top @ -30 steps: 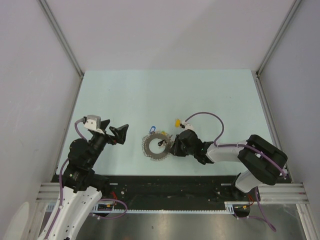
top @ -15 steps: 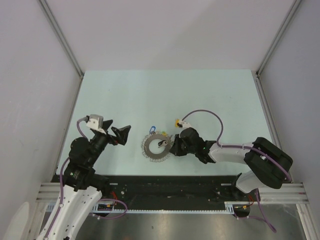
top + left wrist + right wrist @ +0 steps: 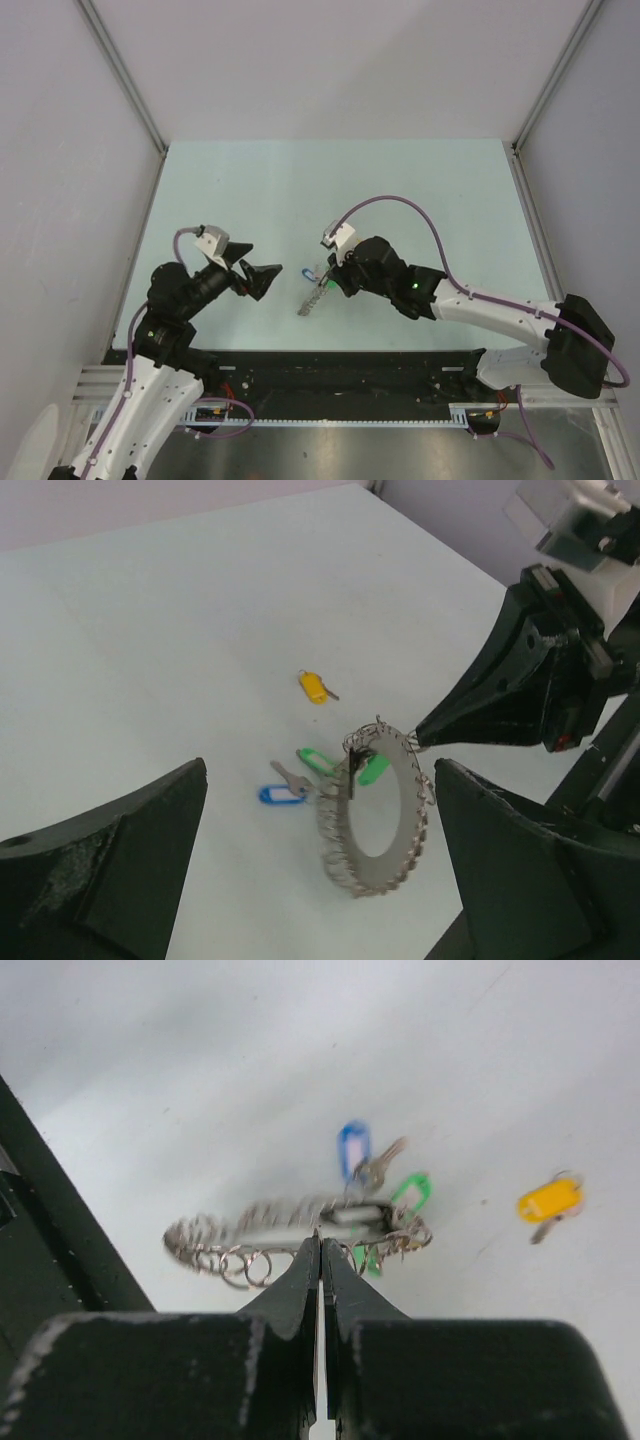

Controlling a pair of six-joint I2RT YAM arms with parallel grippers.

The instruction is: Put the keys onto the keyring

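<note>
Keyring: we see the grey coil of small loops (image 3: 372,873) hanging on its edge from the right claw, off the pale surface (image 3: 400,190), about midway between the two arms. Its lower rim is clear of the surface and its upper rim is at the right claw's tips.
Right claw: (image 3: 320,1245) its fingers are pressed together with no gap that we can see, pinching the keyring's upper rim.
Green keys: (image 3: 372,770) two green heads sit right at the keyring, one against its face and one hanging just behind it. We cannot tell whether either is threaded on a loop.
Blue key: (image 3: 280,793) it hangs just beside the keyring, with its shaft towards the green heads.
Yellow key: (image 3: 314,686) it lies alone, farther out on the surface and apart from the others.
Left claw: (image 3: 258,277) its fingers are spread wide and hold nothing. It points at the keyring from the left, near it but not touching.
</note>
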